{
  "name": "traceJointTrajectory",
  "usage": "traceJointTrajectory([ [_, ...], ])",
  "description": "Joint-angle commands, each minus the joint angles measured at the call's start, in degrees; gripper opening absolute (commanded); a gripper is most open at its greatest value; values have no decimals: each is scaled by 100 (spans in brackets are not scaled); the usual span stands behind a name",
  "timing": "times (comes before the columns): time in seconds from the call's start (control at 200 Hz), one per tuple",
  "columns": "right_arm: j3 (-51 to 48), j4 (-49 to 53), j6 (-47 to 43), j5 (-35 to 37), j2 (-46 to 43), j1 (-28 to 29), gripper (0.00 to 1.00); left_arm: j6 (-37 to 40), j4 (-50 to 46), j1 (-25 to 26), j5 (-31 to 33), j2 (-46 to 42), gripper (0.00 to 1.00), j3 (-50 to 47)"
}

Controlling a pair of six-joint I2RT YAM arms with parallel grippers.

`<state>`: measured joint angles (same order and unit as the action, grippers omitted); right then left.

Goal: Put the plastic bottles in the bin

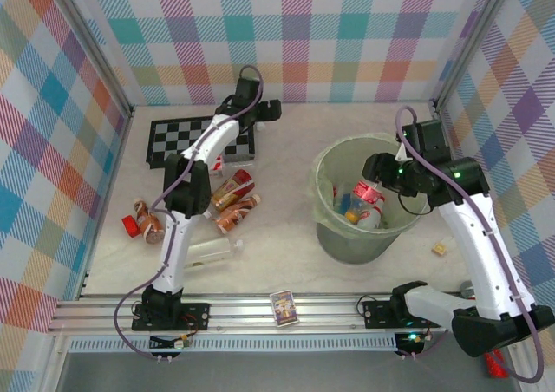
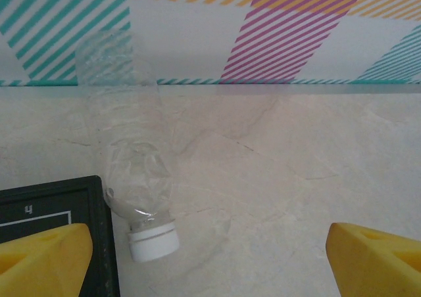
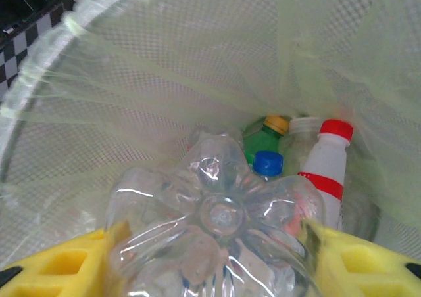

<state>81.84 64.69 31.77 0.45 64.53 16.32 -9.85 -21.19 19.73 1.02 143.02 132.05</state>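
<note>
Clear bottle (image 3: 220,238), pinched by the right jaws over the bin (image 1: 340,240), could snag its liner (image 3: 316,60) on release, while the left jaws gape empty.

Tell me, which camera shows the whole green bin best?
The top camera: the bin stands whole, rim to base. The right wrist camera peeks inside, showing its lined wall and bottles at the bottom.

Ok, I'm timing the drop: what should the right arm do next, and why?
Probably open the right gripper and release. It clamps a clear bottle pointing down into the bin, well within the rim, with other bottles already lying at the bottom, so it should fall in.
</note>
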Motion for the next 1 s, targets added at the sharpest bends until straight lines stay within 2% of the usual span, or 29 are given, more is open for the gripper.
traceJointTrajectory([
  [0.0, -205, -240, 161, -481, 66, -92, 45, -26, -104, -39, 13, 191, 91, 324],
  [0.08, -355, -226, 155, -643, 98, -126, 55, 8, -70, -39, 32, 330, 92, 480],
  [0.17, -370, -148, 92, -730, 143, -144, 78, 44, -69, -39, -30, 499, 92, 721],
  [0.255, -317, -64, 58, -713, 139, -146, 87, 37, -47, -39, -17, 646, 92, 939],
  [0.445, -300, -13, -18, -698, 112, -155, 89, -74, -117, -39, 142, 1183, 90, 1743],
  [0.775, -405, -77, -44, -728, -2, -155, 88, -488, 5, -96, 67, 1514, 89, 1966],
  [0.995, -409, -140, -92, -748, 15, -155, 88, -802, -31, -110, -364, 1688, 86, 2109],
])
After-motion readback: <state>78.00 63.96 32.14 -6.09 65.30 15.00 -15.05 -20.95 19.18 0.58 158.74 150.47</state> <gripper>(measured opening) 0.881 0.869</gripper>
